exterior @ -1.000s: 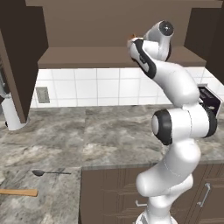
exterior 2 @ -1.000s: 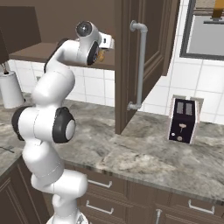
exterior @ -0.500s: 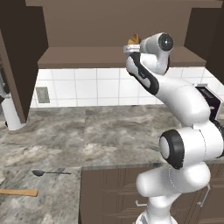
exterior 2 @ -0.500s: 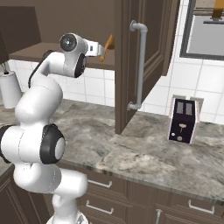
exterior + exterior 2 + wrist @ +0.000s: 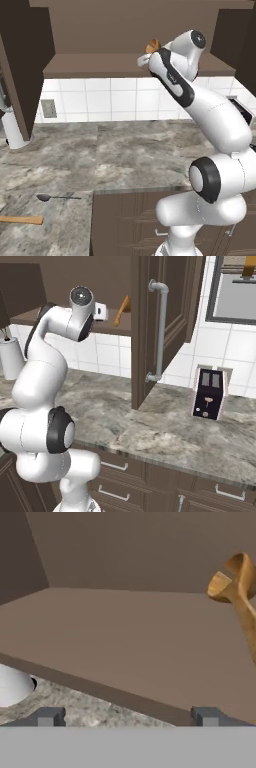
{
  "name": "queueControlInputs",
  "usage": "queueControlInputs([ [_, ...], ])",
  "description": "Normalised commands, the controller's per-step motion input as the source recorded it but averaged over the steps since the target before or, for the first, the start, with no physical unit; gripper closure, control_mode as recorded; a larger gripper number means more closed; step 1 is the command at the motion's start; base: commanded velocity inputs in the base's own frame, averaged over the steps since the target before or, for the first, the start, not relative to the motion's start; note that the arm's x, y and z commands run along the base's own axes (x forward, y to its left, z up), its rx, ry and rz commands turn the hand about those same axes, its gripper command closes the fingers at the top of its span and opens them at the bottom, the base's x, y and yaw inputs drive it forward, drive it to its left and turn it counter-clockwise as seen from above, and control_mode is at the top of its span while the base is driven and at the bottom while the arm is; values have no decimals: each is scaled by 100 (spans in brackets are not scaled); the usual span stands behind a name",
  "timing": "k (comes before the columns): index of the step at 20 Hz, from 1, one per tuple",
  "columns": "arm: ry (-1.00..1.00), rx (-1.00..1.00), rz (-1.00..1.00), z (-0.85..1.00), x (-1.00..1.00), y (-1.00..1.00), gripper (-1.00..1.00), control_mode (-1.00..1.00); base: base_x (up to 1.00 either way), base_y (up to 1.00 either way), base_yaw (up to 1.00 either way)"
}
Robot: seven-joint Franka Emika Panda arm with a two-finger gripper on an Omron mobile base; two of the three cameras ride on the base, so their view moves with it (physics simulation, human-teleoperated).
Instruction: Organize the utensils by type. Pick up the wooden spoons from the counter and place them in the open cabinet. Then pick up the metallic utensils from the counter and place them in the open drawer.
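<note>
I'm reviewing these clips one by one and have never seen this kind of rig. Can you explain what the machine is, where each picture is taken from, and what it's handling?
This is a rendered kitchen with a white robot arm on a driving base. Two pictures come from cameras behind the arm, to its left and right; the third looks along its gripper. The arm reaches up to the open cabinet. Its jaws stand wide open and hold nothing. A wooden spoon sits on the cabinet shelf, bowl raised. On the counter below lie a thin dark utensil and a second wooden handle at the picture's edge. A toaster and a paper towel roll also stand there.
</note>
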Motion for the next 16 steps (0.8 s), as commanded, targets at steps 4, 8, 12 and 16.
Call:
queueControlInputs([
  [4, 20, -2, 21, 0, -34, 35, -100, -100, 0, 0, 0],
  [8, 5, -1, 20, -25, -37, 40, -100, -100, 0, 0, 0],
  [12, 0, -1, 23, -47, -47, 46, -100, -100, 0, 0, 0],
  [16, 0, 0, 20, -58, -60, 49, -100, -100, 0, 0, 0],
])
